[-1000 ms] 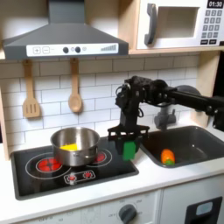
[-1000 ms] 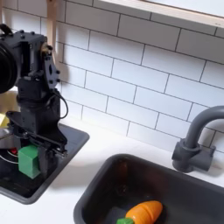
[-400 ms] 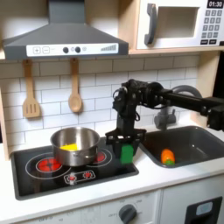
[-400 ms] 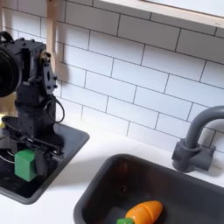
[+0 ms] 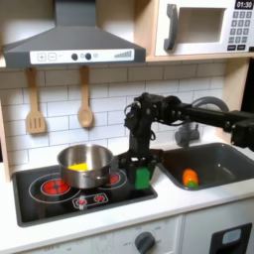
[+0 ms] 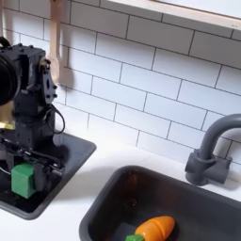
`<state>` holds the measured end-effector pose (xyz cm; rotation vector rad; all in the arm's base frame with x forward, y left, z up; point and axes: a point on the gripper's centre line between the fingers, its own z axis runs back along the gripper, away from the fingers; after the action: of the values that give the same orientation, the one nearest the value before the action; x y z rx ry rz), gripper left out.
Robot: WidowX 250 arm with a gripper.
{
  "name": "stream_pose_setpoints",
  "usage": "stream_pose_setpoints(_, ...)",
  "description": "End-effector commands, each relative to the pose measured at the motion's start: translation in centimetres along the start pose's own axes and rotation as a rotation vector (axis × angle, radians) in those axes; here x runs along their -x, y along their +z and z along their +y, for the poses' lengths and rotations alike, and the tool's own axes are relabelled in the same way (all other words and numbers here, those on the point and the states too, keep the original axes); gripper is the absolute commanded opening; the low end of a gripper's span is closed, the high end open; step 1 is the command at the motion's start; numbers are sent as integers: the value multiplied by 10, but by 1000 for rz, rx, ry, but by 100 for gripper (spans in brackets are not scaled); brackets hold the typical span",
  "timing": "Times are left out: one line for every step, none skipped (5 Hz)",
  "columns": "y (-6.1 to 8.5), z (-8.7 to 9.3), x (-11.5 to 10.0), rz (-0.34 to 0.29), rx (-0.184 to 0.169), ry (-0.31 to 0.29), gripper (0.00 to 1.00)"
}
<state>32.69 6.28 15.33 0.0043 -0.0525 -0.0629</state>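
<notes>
My gripper (image 5: 141,171) hangs low over the right end of the black stovetop (image 5: 60,195), shut on a green block (image 5: 142,178). In the second exterior view the green block (image 6: 22,179) sits between the black fingers just above the stovetop (image 6: 58,169), with the gripper (image 6: 23,175) at the second exterior view's left edge. A steel pot (image 5: 84,164) holding something yellow stands on the stove to the block's left in the first exterior view. An orange toy carrot (image 5: 190,178) lies in the sink (image 5: 220,149); the second exterior view shows the carrot (image 6: 153,227) on the sink floor.
A grey faucet (image 6: 210,151) rises behind the sink. Two wooden utensils (image 5: 85,100) hang on the tiled wall under the range hood (image 5: 73,42). A microwave (image 5: 203,26) sits up right. Red stove knobs (image 5: 89,200) line the stove's front edge.
The gripper has lowered the green block toward the stove's right end, shifting only slightly left. The carrot and pot have not moved.
</notes>
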Motion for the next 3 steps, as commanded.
stream_pose_setpoints(-4, -1, 1, 5, 2, 5, 0)
stream_pose_setpoints(-6, -1, 1, 6, 0, 8, 0)
stream_pose_setpoints(-9, -2, 3, 13, 0, 13, 0)
